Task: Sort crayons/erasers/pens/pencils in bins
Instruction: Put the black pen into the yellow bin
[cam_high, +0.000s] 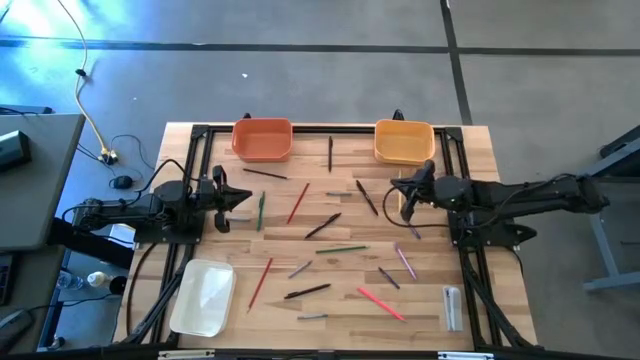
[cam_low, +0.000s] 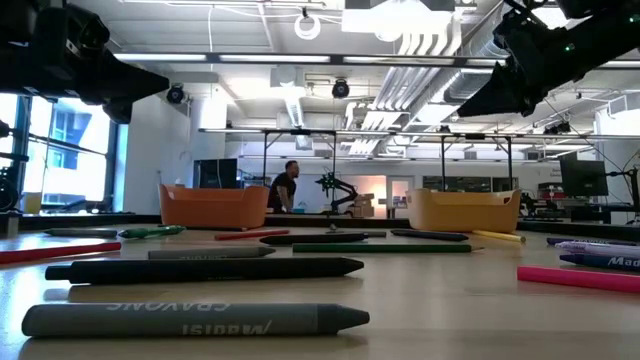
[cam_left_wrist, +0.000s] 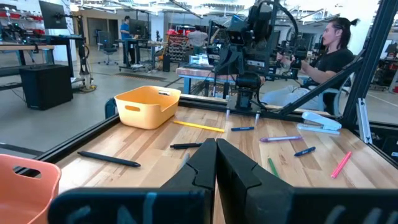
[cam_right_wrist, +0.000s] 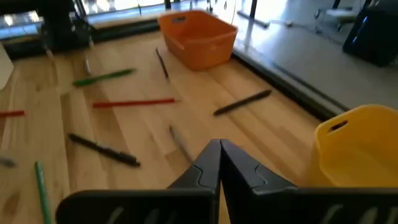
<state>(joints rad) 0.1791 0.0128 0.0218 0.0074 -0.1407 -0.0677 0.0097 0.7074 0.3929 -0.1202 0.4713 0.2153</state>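
Pens (cam_high: 306, 292) and pencils (cam_high: 297, 202) lie scattered, slim and straight, across a pale wood-plank worktop (cam_high: 340, 310), while the left gripper (cam_high: 240, 198) and the right gripper (cam_high: 402, 187) hover at opposite sides, each with its dark, wedge-shaped jaws pressed together on nothing. Three smooth, round-cornered plastic bins (cam_high: 263, 139) ring the scatter: one orange and one yellow-orange (cam_high: 404, 141) at the far edge, one white (cam_high: 203, 297) at the near left corner. Up close, a grey crayon (cam_low: 195, 320) reads "CRAYONS", upside down.
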